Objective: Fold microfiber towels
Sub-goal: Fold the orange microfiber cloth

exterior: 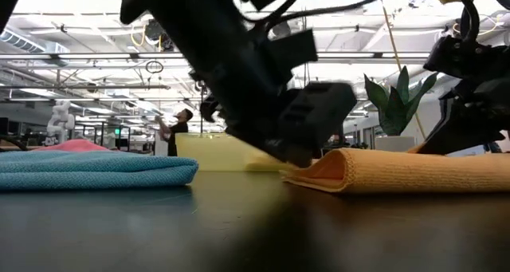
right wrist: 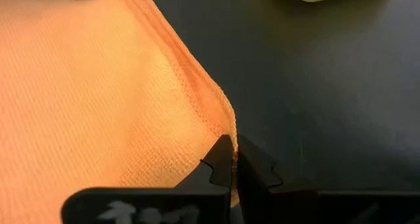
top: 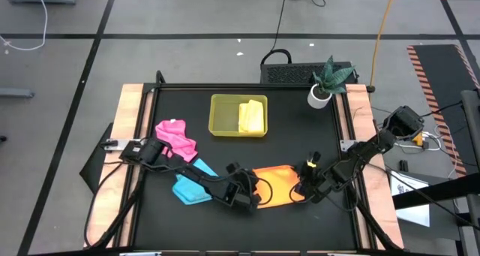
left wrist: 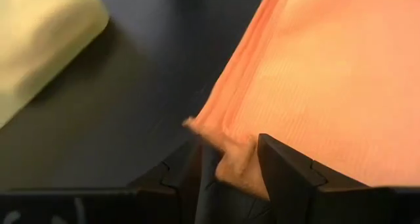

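The orange towel (top: 276, 182) lies folded on the black table, near the middle front. My left gripper (top: 253, 194) is low at the towel's left end and is open around a corner of it (left wrist: 230, 161). My right gripper (top: 306, 185) is at the towel's right side and is shut on its edge (right wrist: 234, 159). The sky blue towel (top: 191, 188) lies flat, left of the orange one. The pink towel (top: 176, 136) lies bunched farther left. The yellow towel (top: 252, 115) lies folded in the yellow-green tray (top: 221, 115). My left gripper has a bunched corner of the orange towel (left wrist: 235, 159) between its two fingers, at the towel's left end where several layered edges meet. It comes in low, from the table's left. The rest of the towel lies on the table (exterior: 398, 170). My right gripper pinches the orange towel's hemmed edge (right wrist: 226, 129) between its two fingertips, at the towel's right side. It comes in low, from the table's right. The cloth beside the fingers lies slack on the table.
The tray stands at the table's far middle. A potted plant (top: 322, 91) stands at the far right corner. Wooden rails (top: 131, 136) border the table's left and right sides. Bare black tabletop lies between the tray and the orange towel (top: 285, 147).
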You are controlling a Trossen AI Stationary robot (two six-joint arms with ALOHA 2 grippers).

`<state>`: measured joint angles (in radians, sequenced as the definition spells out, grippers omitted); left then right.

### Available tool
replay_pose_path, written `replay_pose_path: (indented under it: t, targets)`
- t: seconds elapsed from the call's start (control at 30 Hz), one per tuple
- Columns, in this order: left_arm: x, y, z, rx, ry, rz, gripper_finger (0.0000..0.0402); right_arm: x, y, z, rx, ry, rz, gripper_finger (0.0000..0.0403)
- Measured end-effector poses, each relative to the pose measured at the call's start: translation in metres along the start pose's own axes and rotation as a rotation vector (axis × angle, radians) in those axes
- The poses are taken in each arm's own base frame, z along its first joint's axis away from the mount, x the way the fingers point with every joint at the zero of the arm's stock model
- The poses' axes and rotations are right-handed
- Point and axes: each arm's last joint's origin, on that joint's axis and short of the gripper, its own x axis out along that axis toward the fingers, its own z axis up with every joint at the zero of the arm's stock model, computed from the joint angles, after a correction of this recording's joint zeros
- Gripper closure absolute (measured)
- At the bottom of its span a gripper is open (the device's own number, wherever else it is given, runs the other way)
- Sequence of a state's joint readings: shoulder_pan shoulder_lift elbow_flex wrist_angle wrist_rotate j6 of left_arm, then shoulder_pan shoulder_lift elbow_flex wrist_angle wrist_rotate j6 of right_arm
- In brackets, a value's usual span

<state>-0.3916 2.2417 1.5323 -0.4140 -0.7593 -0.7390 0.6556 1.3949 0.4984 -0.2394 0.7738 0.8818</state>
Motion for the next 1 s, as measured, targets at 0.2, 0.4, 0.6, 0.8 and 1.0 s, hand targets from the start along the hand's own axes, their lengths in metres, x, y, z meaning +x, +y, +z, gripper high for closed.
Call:
replay_pose_path:
  t: [0.2, 0.4, 0.6, 0.8, 1.0]
  targets:
    - [0.000, 0.001, -0.001, -0.012, 0.009, 0.003, 0.0250, 0.000, -0.002, -0.001, -0.003, 0.004, -0.017, 0.0403]
    - [-0.003, -0.001, -0.002, -0.004, 0.005, -0.004, 0.0250, 0.000, -0.002, -0.001, -0.043, 0.006, -0.022, 0.0377]
    - [-0.014, -0.005, 0.006, -0.041, -0.030, -0.046, 0.0250, -0.013, -0.015, 0.005, -0.012, 0.005, -0.031, 0.0325]
    - [-0.012, -0.016, 0.024, -0.026, -0.116, -0.215, 0.0250, -0.028, -0.018, 0.021, 0.081, -0.071, 0.073, 0.0323]
    - [0.009, -0.007, 0.022, -0.020, -0.065, -0.191, 0.0250, -0.024, 0.000, 0.024, 0.024, -0.040, 0.258, 0.0337]
